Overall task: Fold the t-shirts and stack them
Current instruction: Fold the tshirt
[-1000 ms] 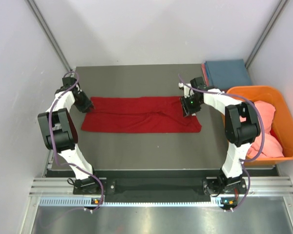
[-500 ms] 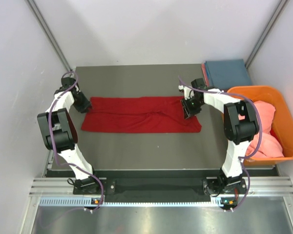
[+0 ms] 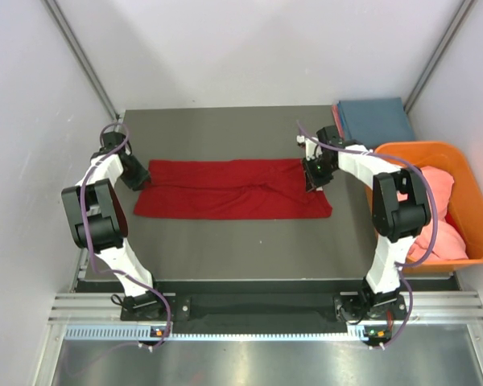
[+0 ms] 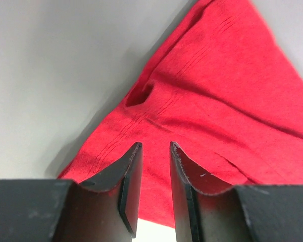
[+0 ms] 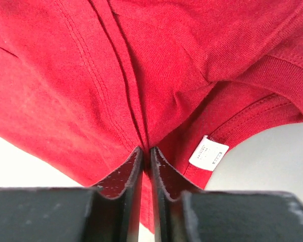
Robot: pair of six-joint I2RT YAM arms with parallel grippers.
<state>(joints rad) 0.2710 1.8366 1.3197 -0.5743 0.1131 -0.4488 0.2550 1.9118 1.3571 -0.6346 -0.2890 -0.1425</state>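
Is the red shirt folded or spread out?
Folded into a long strip: the red t-shirt shows no sleeves sticking out, and cloth layers overlap by its neck label.

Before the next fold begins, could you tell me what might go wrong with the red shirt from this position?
The right claw pinches only a thin ridge of the red t-shirt beside its white neck label; it may slip out on lifting. The left claw stands parted over the other end, apparently gripping nothing, so a one-sided lift could skew the fold.
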